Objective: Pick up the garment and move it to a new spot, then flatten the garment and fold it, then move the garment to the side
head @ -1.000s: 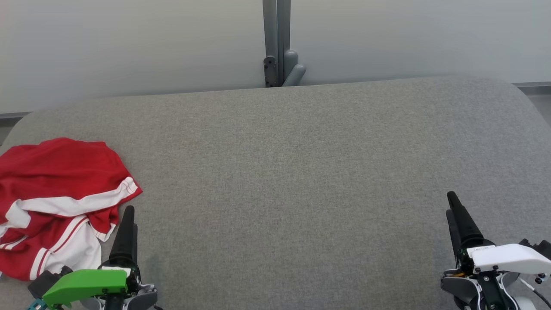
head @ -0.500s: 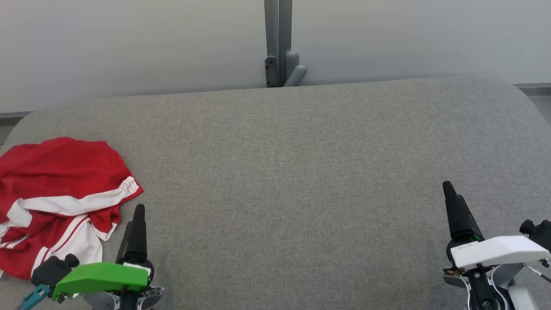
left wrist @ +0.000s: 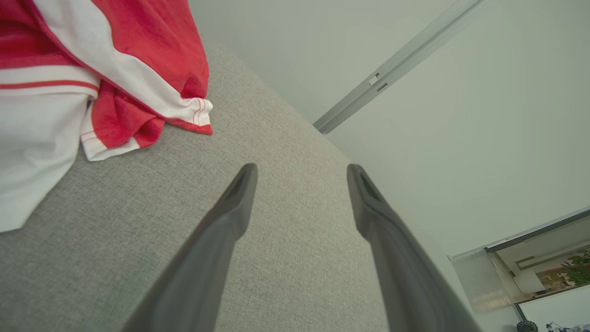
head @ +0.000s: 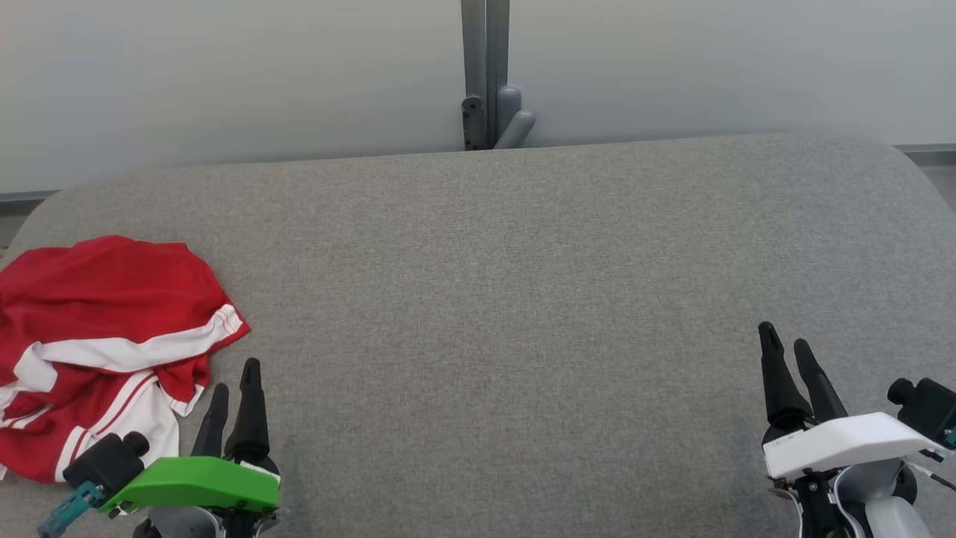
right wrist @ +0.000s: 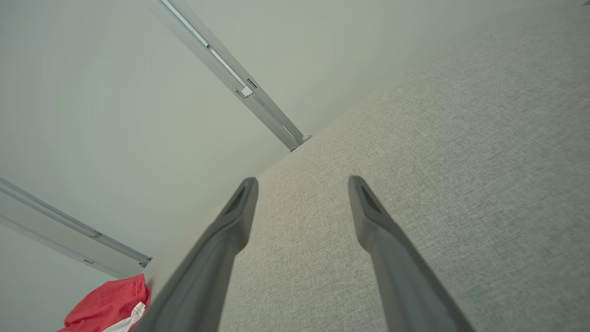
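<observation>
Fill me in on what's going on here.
A two-armed robot faces a grey fabric-covered surface with a crumpled red and white garment lying near its left edge. Nothing is being held. The left gripper is open and sits just to the right of the garment's near corner, not touching it. The right gripper is open too, over bare fabric far to the right. The garment is not yet picked up, flattened or folded.

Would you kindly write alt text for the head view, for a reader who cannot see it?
A crumpled red and white garment lies at the left of a grey table. The left gripper and right gripper are open and empty.
</observation>
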### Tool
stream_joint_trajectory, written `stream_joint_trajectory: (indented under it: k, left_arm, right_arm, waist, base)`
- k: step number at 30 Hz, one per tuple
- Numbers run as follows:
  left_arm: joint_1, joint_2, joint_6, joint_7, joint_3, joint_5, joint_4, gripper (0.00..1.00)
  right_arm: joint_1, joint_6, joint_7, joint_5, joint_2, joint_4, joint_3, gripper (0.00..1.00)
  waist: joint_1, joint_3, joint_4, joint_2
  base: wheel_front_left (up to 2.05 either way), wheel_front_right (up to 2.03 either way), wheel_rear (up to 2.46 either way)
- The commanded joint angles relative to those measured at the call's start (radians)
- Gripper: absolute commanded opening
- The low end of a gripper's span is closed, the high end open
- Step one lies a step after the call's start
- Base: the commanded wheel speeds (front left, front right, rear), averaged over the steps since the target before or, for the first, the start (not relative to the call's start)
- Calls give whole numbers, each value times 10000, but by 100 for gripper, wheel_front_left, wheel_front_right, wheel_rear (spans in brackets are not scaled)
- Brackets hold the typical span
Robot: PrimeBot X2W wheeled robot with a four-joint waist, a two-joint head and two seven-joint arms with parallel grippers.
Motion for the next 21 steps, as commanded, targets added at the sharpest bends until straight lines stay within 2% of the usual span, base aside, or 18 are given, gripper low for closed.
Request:
stream_joint_trajectory:
  k: [1, 21]
  left_arm:
    - [-174, 15, -62, -125, 42, 403, -122, 100]
    - [-27, -14, -211, -729, 165, 3328, -51, 100]
  right_arm:
    - [21, 3, -128, -417, -107, -159, -15, 100]
    - [171, 4, -729, -3043, -147, -236, -74, 100]
  waist:
    - [0, 1, 4, -1]
    - [0, 52, 7, -1]
  base:
    - [0, 0, 0]
    - [0, 0, 0]
